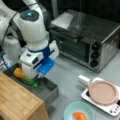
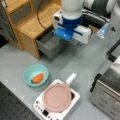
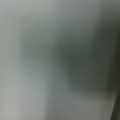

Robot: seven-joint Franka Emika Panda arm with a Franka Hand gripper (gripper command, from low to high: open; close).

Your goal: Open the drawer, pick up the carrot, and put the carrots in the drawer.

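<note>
Drawer (image 1: 48,90) is already pulled out of the wooden cabinet (image 1: 17,100) in both front views, but step one is still under way. Pick and place look not done: the carrot (image 1: 79,115) sits in the teal bowl (image 1: 68,111), well apart from the gripper (image 1: 37,77).

Largest to smallest, placed off the gripper:
- Toaster oven (image 1: 87,40): toward a front view's right and top from it, not involved.
- Cabinet: just to a front view's left and bottom of it.
- Drawer: right beside it, dark grey, shallow, thin walls, open top.
- Cooker with the pink pan (image 1: 103,92): well off toward a front view's right.
- Bowl: well off toward a front view's bottom right.
- Yellow-orange piece (image 1: 19,72) and green piece (image 1: 31,82): in the drawer, right beside it.
- Carrot: short, bright orange, lying on its side in the bowl, untouched.

Gripper hangs just outside the drawer's front, near the green piece. Fingers are hidden behind the hand body, so I cannot tell their spread or whether anything is pinched. Wrist view is only a grey blur, no help.
</note>
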